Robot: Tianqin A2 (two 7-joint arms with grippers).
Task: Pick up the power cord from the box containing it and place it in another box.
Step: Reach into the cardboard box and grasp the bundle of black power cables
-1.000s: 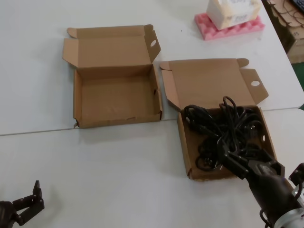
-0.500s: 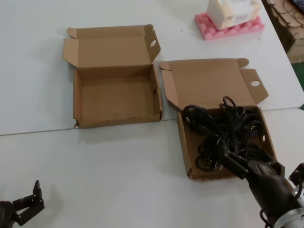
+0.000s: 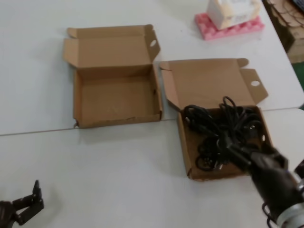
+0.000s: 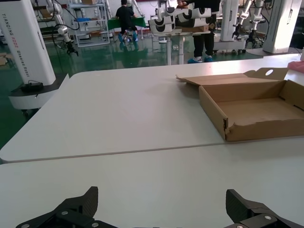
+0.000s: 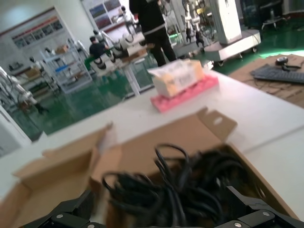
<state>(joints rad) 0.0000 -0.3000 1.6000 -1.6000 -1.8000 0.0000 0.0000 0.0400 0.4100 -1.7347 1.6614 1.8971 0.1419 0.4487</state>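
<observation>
1. The box with the cord (image 3: 186, 142) sat on the white table (image 3: 118, 161) at the robot's right, its lid folded back and lying flat behind the tray; a side flap of that lid had a round hole in it.
2. Inside that tray lay the power cord (image 3: 218, 130), a tangle of black cable loops filling most of the floor, with one loop rising over the back edge toward the lid. The right wrist view showed the same cord (image 5: 180, 190) heaped in the tray, just in front of the claw.
3. The other box (image 3: 76, 102) stood to the left of the first, near it but apart, lid also open and lying flat at the back. Nothing lay in its tray. Its near left corner was frayed, as the left wrist view showed (image 4: 227, 130).
4. The right gripper (image 3: 237, 154) was raised over the near right part of the cord's box, its tip above the cable loops. It was open, not closed on the cord.
5. The left gripper (image 3: 33, 197) hovered over the near left edge of the table, fingers spread wide and holding nothing.
6. A pale carton on a pink foam pad (image 3: 228, 26) stood at the far side of the table.
</observation>
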